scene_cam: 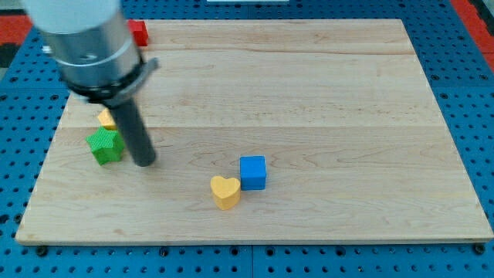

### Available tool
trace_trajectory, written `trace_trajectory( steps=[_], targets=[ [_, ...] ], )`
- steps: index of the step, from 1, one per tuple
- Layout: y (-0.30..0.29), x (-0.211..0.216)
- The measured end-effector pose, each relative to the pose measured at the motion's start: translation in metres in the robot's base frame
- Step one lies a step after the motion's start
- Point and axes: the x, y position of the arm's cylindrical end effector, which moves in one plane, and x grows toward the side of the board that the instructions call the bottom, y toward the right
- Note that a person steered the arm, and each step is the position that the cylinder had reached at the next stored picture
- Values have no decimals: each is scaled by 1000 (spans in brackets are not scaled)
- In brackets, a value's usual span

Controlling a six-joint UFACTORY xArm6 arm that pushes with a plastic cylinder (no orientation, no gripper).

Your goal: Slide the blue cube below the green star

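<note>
just my tip (pixel 144 161) beside green star (pixel 105 146)

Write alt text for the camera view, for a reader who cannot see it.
My tip rests on a wooden board just right of the green star, far left of the blue cube. A yellow heart touches the cube's lower left; a yellow block sits behind the star, and a red block lies at the view's top left.

A pale wooden board (pixel 309 93) lies on a blue perforated table (pixel 471 116) under even light.
</note>
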Motion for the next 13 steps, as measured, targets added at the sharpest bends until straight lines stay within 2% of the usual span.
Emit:
trace_trajectory(
  steps=[2, 3, 4, 5, 6, 7, 8, 10, 12, 13],
  targets=[
    [131, -18],
    [189, 4],
    [178, 38],
    [130, 15],
    [110, 2],
    [103, 5],
    [106, 39],
    [44, 17],
    [70, 0],
    [47, -2]
  ],
)
